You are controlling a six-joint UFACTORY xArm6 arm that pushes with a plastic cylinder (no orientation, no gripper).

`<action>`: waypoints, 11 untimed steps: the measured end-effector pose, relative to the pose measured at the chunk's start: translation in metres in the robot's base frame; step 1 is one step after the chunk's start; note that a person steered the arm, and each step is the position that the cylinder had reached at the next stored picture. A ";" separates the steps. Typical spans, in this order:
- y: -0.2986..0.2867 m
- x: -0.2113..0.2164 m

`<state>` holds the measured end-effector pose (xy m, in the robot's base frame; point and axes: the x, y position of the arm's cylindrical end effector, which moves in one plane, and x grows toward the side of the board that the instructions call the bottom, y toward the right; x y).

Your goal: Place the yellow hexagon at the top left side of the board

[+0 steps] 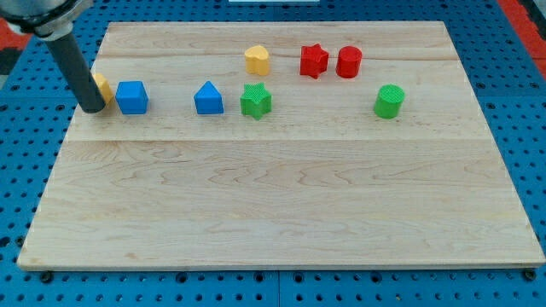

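Note:
The yellow hexagon (102, 86) lies at the board's left edge, upper part, mostly hidden behind the dark rod. My tip (92, 109) rests on the board just in front of and to the left of the hexagon, touching or nearly touching it. A blue cube (132, 97) sits right next to the hexagon on its right.
A blue triangular block (208, 99) and a green star (255, 101) lie in the upper middle. A yellow heart (257, 59), a red star (314, 60) and a red cylinder (349, 62) sit near the top. A green cylinder (389, 101) is at the right. The wooden board (281, 205) lies on a blue pegboard.

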<state>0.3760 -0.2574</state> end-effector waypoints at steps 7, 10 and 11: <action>0.004 -0.056; 0.003 -0.081; 0.031 -0.110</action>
